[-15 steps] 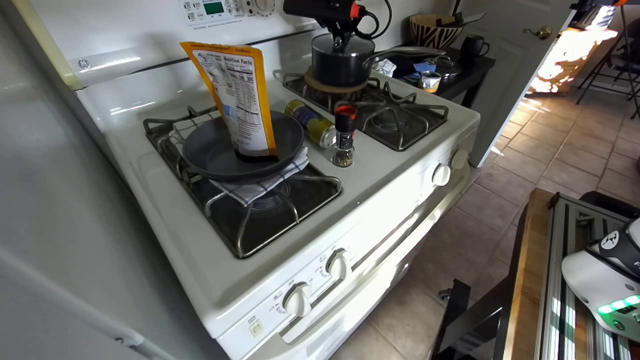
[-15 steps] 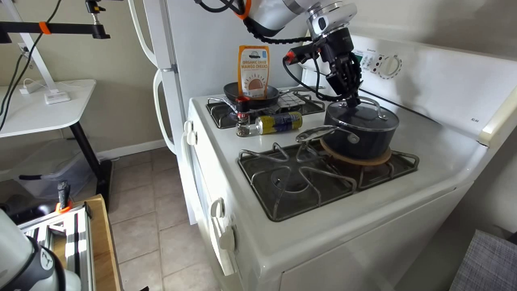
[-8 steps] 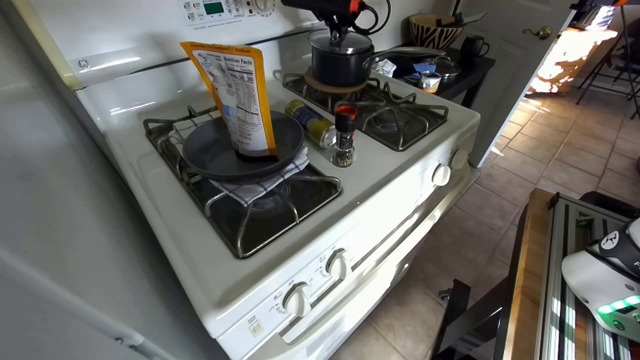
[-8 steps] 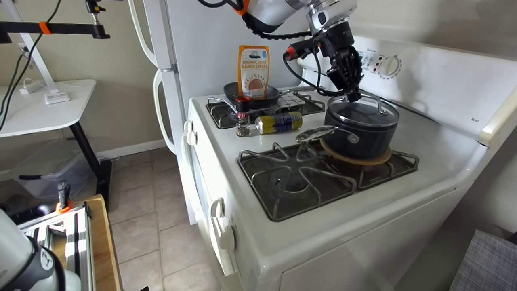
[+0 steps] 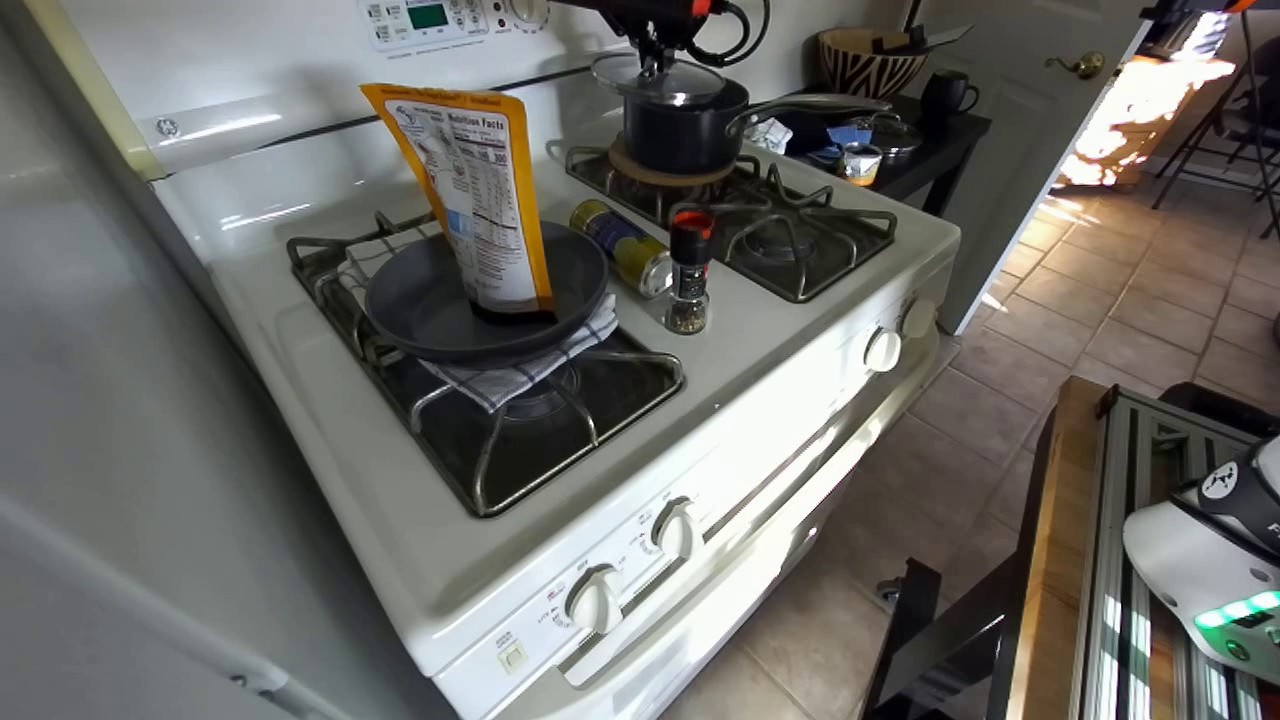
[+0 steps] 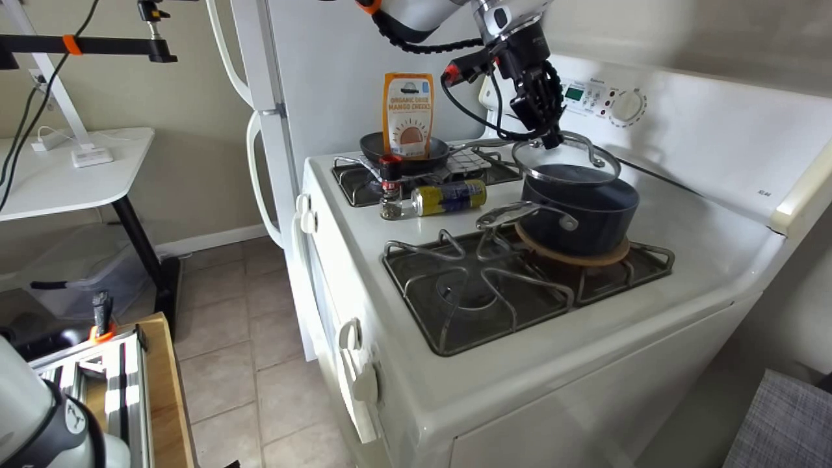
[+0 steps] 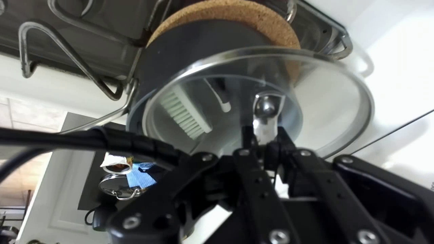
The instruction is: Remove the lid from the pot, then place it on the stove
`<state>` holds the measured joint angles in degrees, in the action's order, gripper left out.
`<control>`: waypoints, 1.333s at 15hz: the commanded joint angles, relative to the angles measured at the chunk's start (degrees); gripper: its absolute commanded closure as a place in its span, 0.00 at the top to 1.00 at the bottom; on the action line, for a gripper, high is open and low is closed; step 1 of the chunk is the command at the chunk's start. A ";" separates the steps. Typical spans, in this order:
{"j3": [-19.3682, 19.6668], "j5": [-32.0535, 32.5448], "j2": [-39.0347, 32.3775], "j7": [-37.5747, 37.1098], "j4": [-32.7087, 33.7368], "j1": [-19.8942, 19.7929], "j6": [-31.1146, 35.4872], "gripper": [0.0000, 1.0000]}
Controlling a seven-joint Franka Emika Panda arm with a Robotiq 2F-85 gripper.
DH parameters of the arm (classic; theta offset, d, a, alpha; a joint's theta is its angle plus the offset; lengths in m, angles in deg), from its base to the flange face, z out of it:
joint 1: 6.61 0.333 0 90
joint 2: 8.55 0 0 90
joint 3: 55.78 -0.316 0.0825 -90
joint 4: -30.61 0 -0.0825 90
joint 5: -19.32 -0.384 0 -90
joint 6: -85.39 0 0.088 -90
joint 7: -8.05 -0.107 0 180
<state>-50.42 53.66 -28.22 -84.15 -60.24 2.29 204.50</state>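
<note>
Seemingly secure, the robot's gripper pinches the metal handle of a glass lid near one end of its arch, a lopsided purchase that could let the lid swivel or slip away should the smooth metal shift between the fingertips. The lid hangs tilted and off-centre above the pot, part of the mouth uncovered; whether any edge touches the pot cannot be told for certain. A sideways pull made too low could catch the rim and drag the pot off its cork mat. Through the glass, the wrist view shows what looks like a white brush inside the pot, likely to be struck if the lid drops. Beyond, on the stove where the lid is due to be set, wire grates make an uneven bed: a lid lowered edge-first may rock or skid. Mid-stovetop, a can lies on its side near an upright spice grinder; a wide swing that way risks rolling one and toppling the other. Farther off, a pouch standing in a flat pan could tip if brushed.
</note>
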 commanded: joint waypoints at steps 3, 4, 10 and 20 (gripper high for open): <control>-0.56 4.82 6.94 -3.43 -7.86 1.63 0.28 0.04; -0.89 5.72 7.89 -4.23 -8.86 1.82 -0.02 0.04; -5.54 10.02 13.90 -9.73 -15.58 3.20 -4.35 0.04; -8.58 13.94 23.85 -11.46 -31.84 -0.21 4.90 0.03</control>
<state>-57.71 64.69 -9.56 -92.45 -85.08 3.74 204.52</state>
